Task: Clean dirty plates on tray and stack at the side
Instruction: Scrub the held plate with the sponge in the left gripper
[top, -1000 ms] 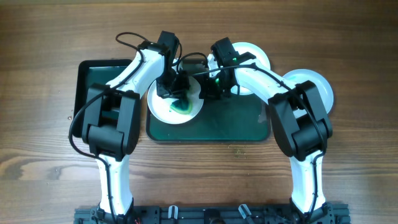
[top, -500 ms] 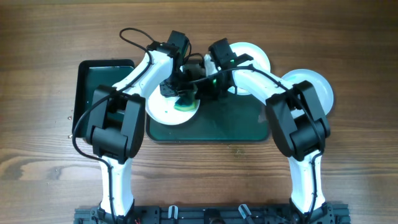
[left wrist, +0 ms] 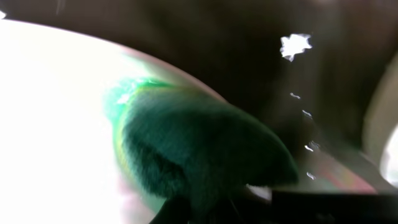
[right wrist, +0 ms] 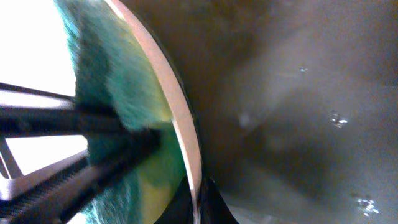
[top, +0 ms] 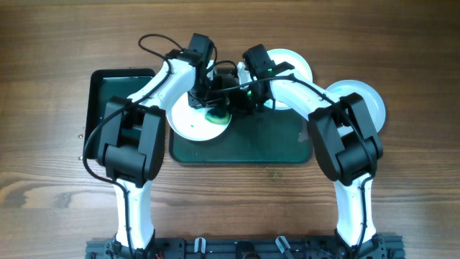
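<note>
The smeared plate sits at the tray's left end, its outer edge hanging past the tray's rim. It is round, white and glossy, with a teal-green stain near the side that faces the tray's middle. A dark green wiping pad is pressed on that stain. In the left wrist view the pad looks soft and fuzzy, a rounded wad with a pale green film spreading beside it.

The left gripper comes down over the tray's back-left corner. Its fingers appear closed on the pad, though the close view shows only dark shapes at the pad's base. The right gripper reaches in from the tray's middle. In its own view the plate's thin rim runs edge-on down into the gap between its fingers, so it seems to be pinching the rim to steady the plate.

The step in hand is judged to be scrubbing this plate. The next move calls for more strokes across the stain while the rim is held firm, since a slick plate could slide on the smooth tray.

A second plate lies across the tray's back edge, and a third plate just past its right end. No smear shows on their visible parts. A smaller black tray lies left of the tray on the wood-grain table.
</note>
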`<state>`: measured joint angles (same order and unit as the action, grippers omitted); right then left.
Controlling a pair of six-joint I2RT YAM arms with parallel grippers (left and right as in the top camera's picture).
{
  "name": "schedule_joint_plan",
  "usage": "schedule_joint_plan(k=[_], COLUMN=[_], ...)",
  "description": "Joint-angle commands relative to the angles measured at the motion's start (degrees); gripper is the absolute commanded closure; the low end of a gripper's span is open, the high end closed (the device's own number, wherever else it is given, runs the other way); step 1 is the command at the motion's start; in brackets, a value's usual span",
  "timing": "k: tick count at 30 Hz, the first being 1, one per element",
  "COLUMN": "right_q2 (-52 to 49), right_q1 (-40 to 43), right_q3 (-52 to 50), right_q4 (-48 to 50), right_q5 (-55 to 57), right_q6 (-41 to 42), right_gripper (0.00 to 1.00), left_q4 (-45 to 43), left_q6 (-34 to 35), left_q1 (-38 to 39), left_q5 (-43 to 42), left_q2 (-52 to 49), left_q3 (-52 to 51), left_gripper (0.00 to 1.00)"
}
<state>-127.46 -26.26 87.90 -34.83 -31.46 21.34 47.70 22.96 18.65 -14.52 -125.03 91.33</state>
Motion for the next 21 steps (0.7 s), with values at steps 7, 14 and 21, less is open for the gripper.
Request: schedule_joint_plan(k=[7,14,21], right_q2=[-2.1,-2.1,-2.1], right_q1=[-1.0,6.8,8.0], right_q3=[-1.4,-1.4,-2.0], right_q4=[-1.9,-1.8,-1.4], right_q5=[0.5,-3.0,-3.0], right_q6=[-0.3,-2.1,-2.3], right_gripper=[0.96,0.96,0.96], left_q4=[18.6,16.1,16.4], left_q6=[7.5,-10.3,-15.4], left_q1=[-2.3,-2.4,-2.0], left_q5=[34.1,10.1,-1.3], left_q2=[-1.9,-1.9,-1.8], left_q3=[0.4,-1.3,-1.3], left_gripper=[0.96,0.96,0.96])
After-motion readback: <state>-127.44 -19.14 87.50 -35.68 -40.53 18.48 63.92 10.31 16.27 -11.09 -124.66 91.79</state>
